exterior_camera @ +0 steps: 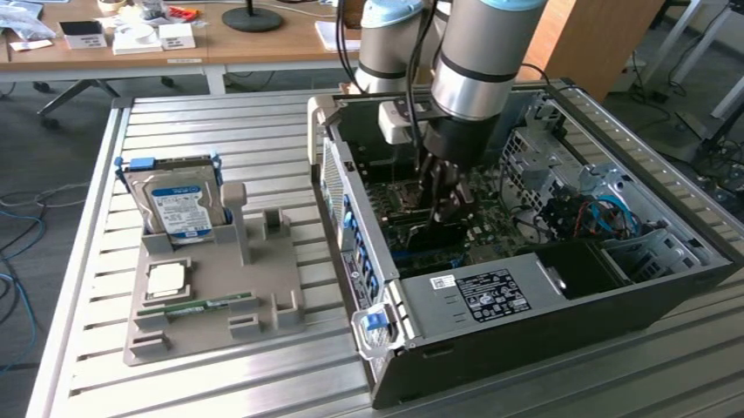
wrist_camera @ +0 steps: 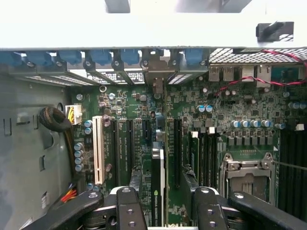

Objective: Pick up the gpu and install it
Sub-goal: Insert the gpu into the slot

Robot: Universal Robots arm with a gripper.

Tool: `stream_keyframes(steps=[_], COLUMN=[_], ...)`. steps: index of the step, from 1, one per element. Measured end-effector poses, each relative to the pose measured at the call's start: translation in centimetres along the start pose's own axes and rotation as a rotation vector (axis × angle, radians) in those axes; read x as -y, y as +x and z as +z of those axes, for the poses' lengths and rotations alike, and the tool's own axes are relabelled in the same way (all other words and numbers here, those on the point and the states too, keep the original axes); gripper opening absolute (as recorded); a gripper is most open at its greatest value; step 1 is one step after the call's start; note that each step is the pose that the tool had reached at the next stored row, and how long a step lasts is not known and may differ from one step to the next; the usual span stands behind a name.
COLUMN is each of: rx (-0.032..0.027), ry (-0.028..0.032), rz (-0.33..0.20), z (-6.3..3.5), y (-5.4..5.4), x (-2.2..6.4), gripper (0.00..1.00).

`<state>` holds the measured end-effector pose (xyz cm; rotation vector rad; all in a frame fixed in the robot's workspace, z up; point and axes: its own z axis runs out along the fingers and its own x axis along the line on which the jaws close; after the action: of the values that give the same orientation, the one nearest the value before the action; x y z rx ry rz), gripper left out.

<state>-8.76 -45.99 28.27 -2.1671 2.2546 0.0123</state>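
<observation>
The gpu [wrist_camera: 157, 184] shows edge-on as a thin dark card standing upright on the green motherboard [wrist_camera: 240, 103], in line with the expansion slots [wrist_camera: 128, 143]. Its far end reaches toward the case's rear slot openings. My gripper [wrist_camera: 162, 182] is directly over the card, one finger on each side, and a narrow gap shows between each of the fingertips [wrist_camera: 135, 179] and the card, so the gripper looks open. In the exterior view the gripper [exterior_camera: 448, 209] reaches deep into the open computer case [exterior_camera: 651, 287], with the black gpu [exterior_camera: 424, 237] just beneath it.
On the exterior view's left, a grey parts holder [exterior_camera: 209, 305] carries a silver hard drive [exterior_camera: 177, 205], a processor [exterior_camera: 166, 279] and a green memory stick [exterior_camera: 198, 306]. Inside the case are the processor socket [wrist_camera: 247, 175], red cables [wrist_camera: 268, 81], drive cages [exterior_camera: 651, 248] and the power supply [exterior_camera: 489, 292].
</observation>
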Motion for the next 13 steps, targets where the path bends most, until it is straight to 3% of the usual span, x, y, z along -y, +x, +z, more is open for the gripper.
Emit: stream_keyframes(steps=[13], rx=[0.0001], ry=[0.0], rz=[0.0], z=[-1.15], y=[0.0], x=[0.0], gripper=[0.46])
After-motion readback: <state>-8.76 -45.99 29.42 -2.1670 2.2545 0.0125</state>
